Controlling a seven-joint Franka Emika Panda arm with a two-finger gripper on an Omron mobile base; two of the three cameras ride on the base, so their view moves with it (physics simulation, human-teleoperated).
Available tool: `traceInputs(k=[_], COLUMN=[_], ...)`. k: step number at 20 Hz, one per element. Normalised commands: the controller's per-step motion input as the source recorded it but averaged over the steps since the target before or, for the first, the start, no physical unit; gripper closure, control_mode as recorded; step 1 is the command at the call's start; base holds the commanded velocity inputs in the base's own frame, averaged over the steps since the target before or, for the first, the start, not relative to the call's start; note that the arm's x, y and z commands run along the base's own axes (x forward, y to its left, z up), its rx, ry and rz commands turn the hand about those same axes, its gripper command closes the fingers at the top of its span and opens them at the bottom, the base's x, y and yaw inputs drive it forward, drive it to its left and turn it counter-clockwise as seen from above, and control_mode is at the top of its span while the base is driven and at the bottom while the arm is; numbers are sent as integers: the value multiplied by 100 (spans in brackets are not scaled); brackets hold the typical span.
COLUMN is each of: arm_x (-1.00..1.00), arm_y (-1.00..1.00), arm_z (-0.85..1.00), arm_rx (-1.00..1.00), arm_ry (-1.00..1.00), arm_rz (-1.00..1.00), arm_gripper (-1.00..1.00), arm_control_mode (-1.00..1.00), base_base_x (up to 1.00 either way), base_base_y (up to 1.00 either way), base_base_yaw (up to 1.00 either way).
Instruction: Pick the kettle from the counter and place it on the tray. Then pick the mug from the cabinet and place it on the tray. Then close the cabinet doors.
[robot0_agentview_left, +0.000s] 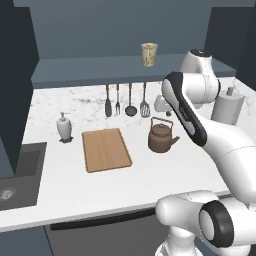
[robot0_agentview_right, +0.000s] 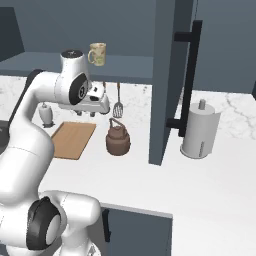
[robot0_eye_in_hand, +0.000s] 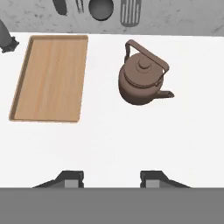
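Note:
The dark brown kettle (robot0_agentview_left: 161, 136) (robot0_agentview_right: 118, 140) (robot0_eye_in_hand: 140, 81) stands upright on the white counter (robot0_agentview_left: 100, 185), just right of the wooden tray (robot0_agentview_left: 106, 149) (robot0_agentview_right: 72, 140) (robot0_eye_in_hand: 50, 78). My gripper (robot0_eye_in_hand: 111, 177) (robot0_agentview_right: 86, 114) hovers above the counter near the kettle, pointing down, open with nothing between its fingers. The beige mug (robot0_agentview_left: 149, 54) (robot0_agentview_right: 98, 53) sits on the shelf of the open cabinet (robot0_agentview_left: 100, 67). One cabinet door (robot0_agentview_right: 170, 75) with a black bar handle stands swung out on the right; another (robot0_agentview_left: 15, 75) is at the left.
A white soap dispenser (robot0_agentview_left: 64, 126) (robot0_agentview_right: 46, 115) stands left of the tray. A paper towel roll (robot0_agentview_left: 227, 106) (robot0_agentview_right: 200, 131) is at the right. Utensils (robot0_agentview_left: 125, 100) hang on the back wall. The dark sink (robot0_agentview_left: 15, 175) is set in at the left.

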Motion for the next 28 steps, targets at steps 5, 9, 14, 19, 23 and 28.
traceInputs(k=[5, 9, 14, 19, 23, 28], arm_x=[-3, -19, -30, -5, 21, 50], arm_y=[0, -11, -38, -35, -27, -28], arm_z=[-3, -28, -39, -46, -34, -15], arm_rx=[-2, -12, -4, -8, 0, 4], arm_ry=[0, 0, -8, -1, -2, -8], arm_rz=[0, 1, 13, 21, 16, 18], arm_gripper=[-100, -100, -100, -100, -100, -100], arm_control_mode=[-100, -100, -100, -100, -100, -100], base_base_x=[0, 0, 0, 0, 0, 0], base_base_y=[0, 0, 0, 0, 0, 0], base_base_yaw=[0, 0, 0, 0, 0, 0])
